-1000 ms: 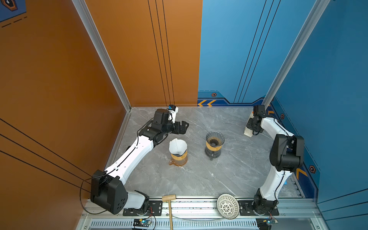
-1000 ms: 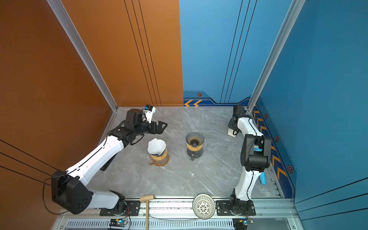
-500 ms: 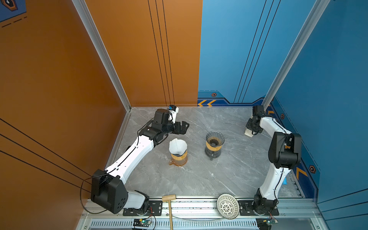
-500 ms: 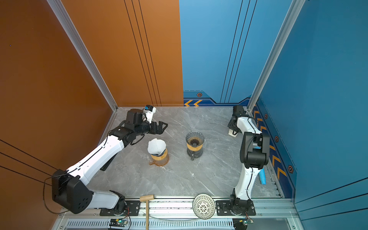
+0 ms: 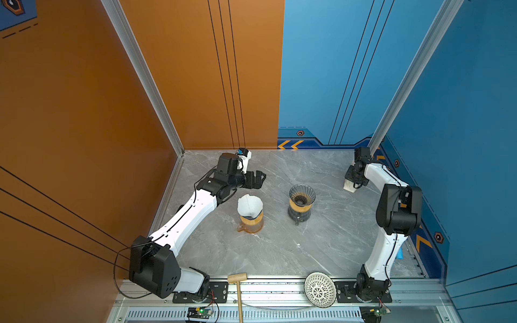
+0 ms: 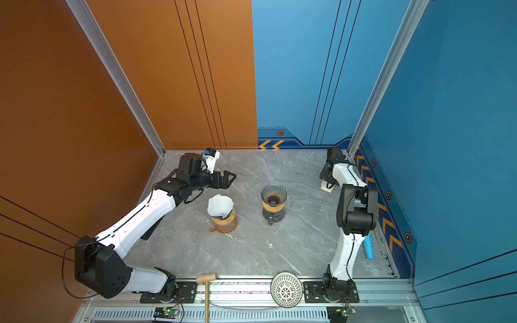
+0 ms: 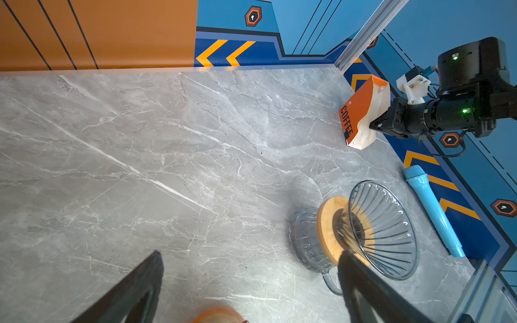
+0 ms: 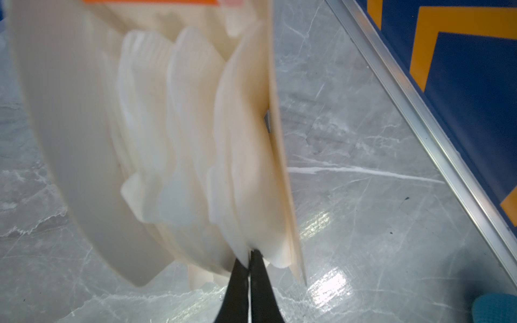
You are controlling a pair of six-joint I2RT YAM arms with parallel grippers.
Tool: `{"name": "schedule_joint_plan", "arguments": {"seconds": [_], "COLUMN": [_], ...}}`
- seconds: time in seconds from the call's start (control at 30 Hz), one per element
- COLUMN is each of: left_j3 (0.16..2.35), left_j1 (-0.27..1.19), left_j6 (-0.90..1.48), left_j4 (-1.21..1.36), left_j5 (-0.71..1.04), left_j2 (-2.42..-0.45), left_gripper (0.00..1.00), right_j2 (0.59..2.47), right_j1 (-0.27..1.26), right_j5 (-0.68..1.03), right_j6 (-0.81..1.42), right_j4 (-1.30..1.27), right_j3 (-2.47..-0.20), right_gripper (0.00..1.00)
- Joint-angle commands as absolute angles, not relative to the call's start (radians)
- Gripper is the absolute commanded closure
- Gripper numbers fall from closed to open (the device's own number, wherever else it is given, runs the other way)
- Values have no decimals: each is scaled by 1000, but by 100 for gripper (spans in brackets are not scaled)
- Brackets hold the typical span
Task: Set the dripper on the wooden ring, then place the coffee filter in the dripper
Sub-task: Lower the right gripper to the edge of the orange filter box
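Coffee filter [image 8: 246,167]: white paper, outermost sheet of a fanned stack inside the orange filter pack [image 7: 361,112]; the pack sits on the counter [image 5: 321,246] at its far right corner, well apart from the empty dripper [image 5: 302,194]; the sheet is not yet drawn out.

Right end effector [image 8: 249,258]: jaws together, pinched on an edge of that sheet; a thin white line of paper shows between them in the wrist view; whether a second sheet is caught with it cannot be told.

Left end effector [image 5: 258,179]: jaws wide apart, holding nothing; hovers just behind the lined dripper [image 5: 249,205], which already carries a filter.

Empty dripper: ribbed glass cone on a wooden collar over a glass server; upright, mid-counter, nothing inside.

Step in hand, as judged: extraction of one sheet from the pack.

Handling advice: draw slowly along the plane of the sheets, so that the neighbours are not pulled out and the light pack neither tips nor drags; grip firmly, the paper being thin; carry it point downward over the cone; release only once it is seated against the ribs.
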State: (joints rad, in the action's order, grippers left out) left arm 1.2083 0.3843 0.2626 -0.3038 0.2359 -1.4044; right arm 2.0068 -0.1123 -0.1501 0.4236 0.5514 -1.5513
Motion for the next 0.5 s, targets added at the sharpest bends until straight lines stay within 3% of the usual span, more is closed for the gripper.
{"name": "schedule_joint_plan", "arguments": {"seconds": [0.0,0.47], "left_j3": [1232,1239], "left_j1": [375,378], "left_j6": [276,279], "left_j4": [-318,-318], "left_j5": [252,263], "left_j2": [-1408,-1423], "left_gripper": [2,2], "right_j2": [1961,1899], "right_j1": [-118,-121], "right_j5": [-117,-56], "right_j6": [433,474], "right_j4": [600,653], "right_j3": [-1569,-1561], "right_gripper": [100,100]}}
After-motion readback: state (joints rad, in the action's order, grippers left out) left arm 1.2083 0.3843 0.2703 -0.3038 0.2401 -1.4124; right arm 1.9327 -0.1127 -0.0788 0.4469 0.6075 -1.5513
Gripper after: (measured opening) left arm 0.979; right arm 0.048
